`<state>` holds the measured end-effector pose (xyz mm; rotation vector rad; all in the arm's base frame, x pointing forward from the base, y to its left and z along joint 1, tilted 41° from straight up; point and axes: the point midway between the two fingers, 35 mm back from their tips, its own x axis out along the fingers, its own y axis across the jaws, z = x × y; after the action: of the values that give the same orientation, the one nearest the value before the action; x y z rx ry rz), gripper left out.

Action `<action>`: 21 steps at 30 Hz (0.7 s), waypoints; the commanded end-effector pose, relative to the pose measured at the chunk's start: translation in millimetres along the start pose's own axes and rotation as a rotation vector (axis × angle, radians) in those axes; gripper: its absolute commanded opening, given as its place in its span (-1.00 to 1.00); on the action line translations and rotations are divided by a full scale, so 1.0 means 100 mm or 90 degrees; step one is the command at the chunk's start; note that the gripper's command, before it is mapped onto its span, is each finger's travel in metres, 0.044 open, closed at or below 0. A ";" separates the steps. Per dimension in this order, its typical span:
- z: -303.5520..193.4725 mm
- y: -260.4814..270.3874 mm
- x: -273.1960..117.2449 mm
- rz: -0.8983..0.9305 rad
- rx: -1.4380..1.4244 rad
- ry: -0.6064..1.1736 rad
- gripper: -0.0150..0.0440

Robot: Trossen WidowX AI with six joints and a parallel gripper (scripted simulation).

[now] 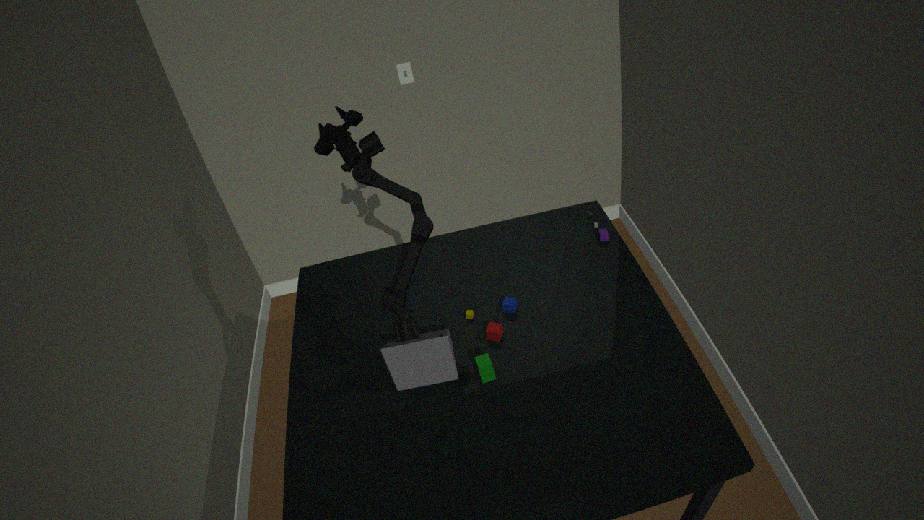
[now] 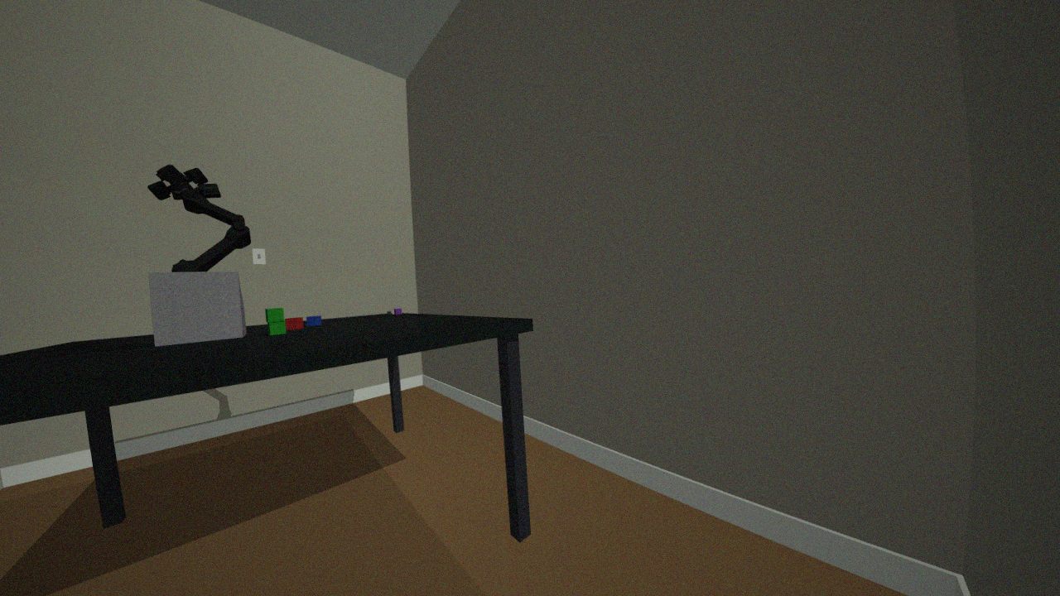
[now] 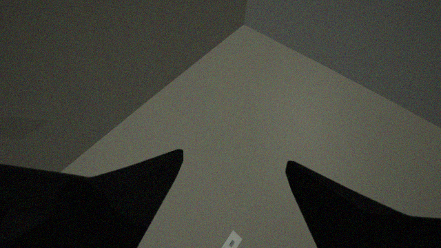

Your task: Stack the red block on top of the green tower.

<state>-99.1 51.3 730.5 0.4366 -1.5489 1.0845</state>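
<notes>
Top view: end effector (image 1: 338,132) raised, wide open, empty; grasp not begun, next move descends to red block (image 1: 494,331) beside green tower (image 1: 484,367) on counter (image 1: 581,401).

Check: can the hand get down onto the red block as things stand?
Probably yes. The hand is open, holds nothing, and is raised high toward the wall. The red block sits alone on the table, apart from the green tower, blue block and yellow block.
</notes>
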 end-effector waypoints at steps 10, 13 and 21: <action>-0.04 0.60 0.02 0.088 -0.058 -0.005 1.00; -0.12 0.77 0.01 0.113 -0.078 0.002 1.00; -0.44 1.21 -0.05 0.186 -0.124 0.036 1.00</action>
<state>-158.0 124.8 687.7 0.1217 -1.6787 1.1197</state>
